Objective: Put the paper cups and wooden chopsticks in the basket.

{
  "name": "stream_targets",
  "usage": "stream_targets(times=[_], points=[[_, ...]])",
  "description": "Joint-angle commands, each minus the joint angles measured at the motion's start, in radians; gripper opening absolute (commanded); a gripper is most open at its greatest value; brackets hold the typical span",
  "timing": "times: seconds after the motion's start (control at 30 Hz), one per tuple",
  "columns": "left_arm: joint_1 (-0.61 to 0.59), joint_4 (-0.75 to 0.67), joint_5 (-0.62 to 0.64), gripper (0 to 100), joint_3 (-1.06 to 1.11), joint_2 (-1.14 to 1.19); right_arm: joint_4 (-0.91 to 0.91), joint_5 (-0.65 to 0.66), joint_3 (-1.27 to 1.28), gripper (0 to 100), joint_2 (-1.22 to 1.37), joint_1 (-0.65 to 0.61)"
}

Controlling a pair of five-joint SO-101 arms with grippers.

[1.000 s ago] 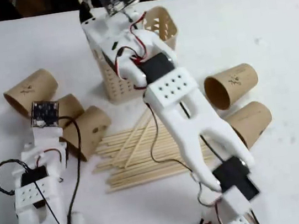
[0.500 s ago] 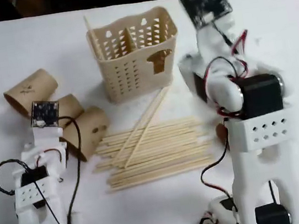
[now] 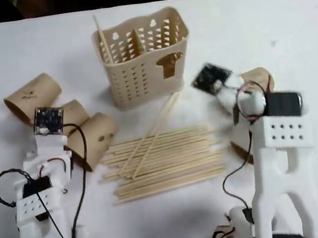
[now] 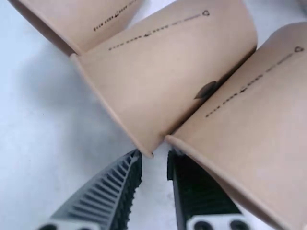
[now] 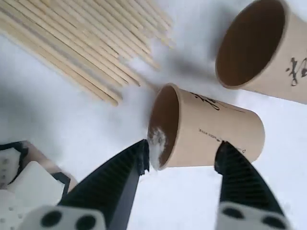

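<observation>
**A:** Basket [image 3: 136, 83]?

**B:** Upper centre of the high view, upright on the table [image 3: 288, 24]. Holds a single chopstick [image 3: 102, 39], poking up past the rim at the left corner.

**A:** And the other sticks?

**B:** In a loose chopstick pile [image 3: 165, 159], mid-frame, flat on the table below the basket. Two slanted sticks [image 3: 164, 117] across it, aimed at the basket's foot. Hard to tell whether touching the wall.

**A:** Paper cups?

**B:** Three on their sides at the left of the high view: far-left cup [image 3: 32, 96], middle cup [image 3: 78, 109], inner cup [image 3: 99, 136]. The last two partly covered by the left arm [image 3: 36, 195] and its cable. Two more at the right, mostly hidden behind the right arm [image 3: 280, 137]: upper-right cup [image 3: 258, 76] and lower-right cup [image 3: 240, 146].

**A:** Left gripper [image 4: 153, 165]?

**B:** Almost closed, only a narrow slit between the fingers [image 4: 115, 191]. Grips nothing. Sits right at the rims of two neighbouring cups, all cut off by the frame edges. Contact with the rims impossible to judge.

**A:** Right gripper [image 5: 184, 151]?

**B:** Spread wide, straddling a sideways cup [image 5: 216, 129] without clamping it. One tip close against the rim, touching or not unclear. A pale smudge at that rim, too blurred to identify. Another open-mouthed cup [image 5: 259, 48] just beyond, cut off at the frame edge.
</observation>
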Motion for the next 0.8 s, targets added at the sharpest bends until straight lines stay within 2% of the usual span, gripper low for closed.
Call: stream_targets(times=[0.0, 0.1, 0.27, 0.5, 0.67, 0.77], points=[[0.013, -0.026, -0.009, 11, -0.003, -0.031, -0.156, 0.061, 0.181, 30.3, -0.079, 0.038], [0.013, -0.026, -0.009, 11, -0.003, -0.031, -0.260, 0.061, 0.285, 34.8, -0.102, 0.036], [0.013, -0.026, -0.009, 11, -0.003, -0.031, -0.423, 0.060, 0.384, 34.9, -0.087, 0.064], [0.013, -0.026, -0.009, 11, -0.003, -0.031, -0.676, 0.031, 0.433, 28.2, 0.012, 0.217], [0.013, -0.026, -0.009, 11, -0.003, -0.031, -0.762, 0.031, 0.425, 24.5, 0.108, 0.257], [0.013, -0.026, -0.009, 11, -0.002, -0.031, -0.791, -0.015, 0.414, 21.0, 0.139, 0.266]])
